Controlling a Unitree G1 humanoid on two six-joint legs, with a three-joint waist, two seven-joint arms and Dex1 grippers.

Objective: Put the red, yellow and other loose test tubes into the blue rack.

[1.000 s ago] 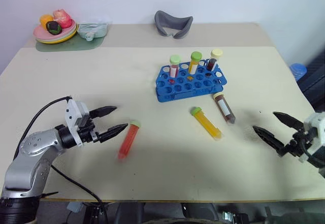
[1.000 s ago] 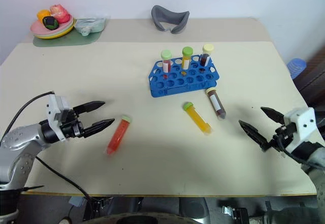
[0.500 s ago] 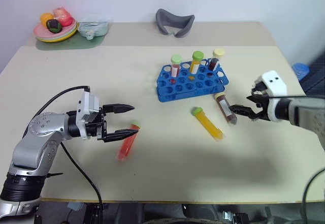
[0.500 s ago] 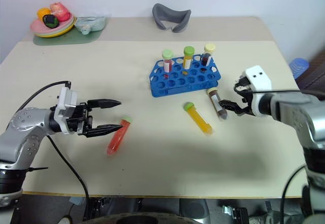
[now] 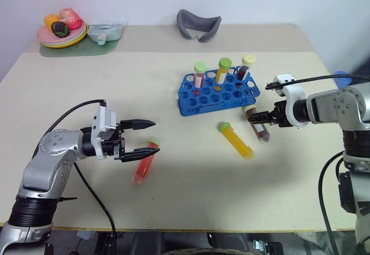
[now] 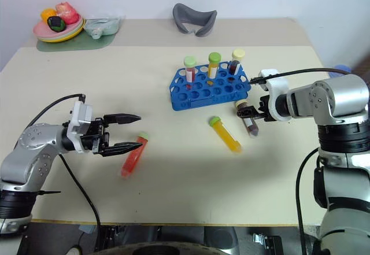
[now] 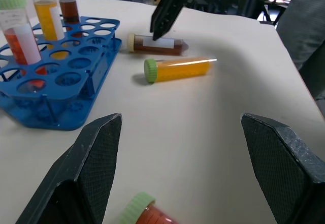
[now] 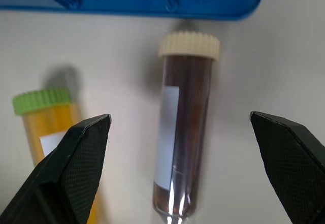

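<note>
1. Our left gripper hangs released, its tips straddling the green cap of the red plastic test tube lying on the beige table.
2. The blue plastic rack holds three upright tubes.
3. The yellow green-capped tube lies just before the rack.
4. Our right gripper gapes, ungrasping, over the brown cream-capped tube.

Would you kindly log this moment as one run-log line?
left gripper: open beside red tube | right gripper: open over brown tube | yellow tube: loose | rack: three tubes
</note>
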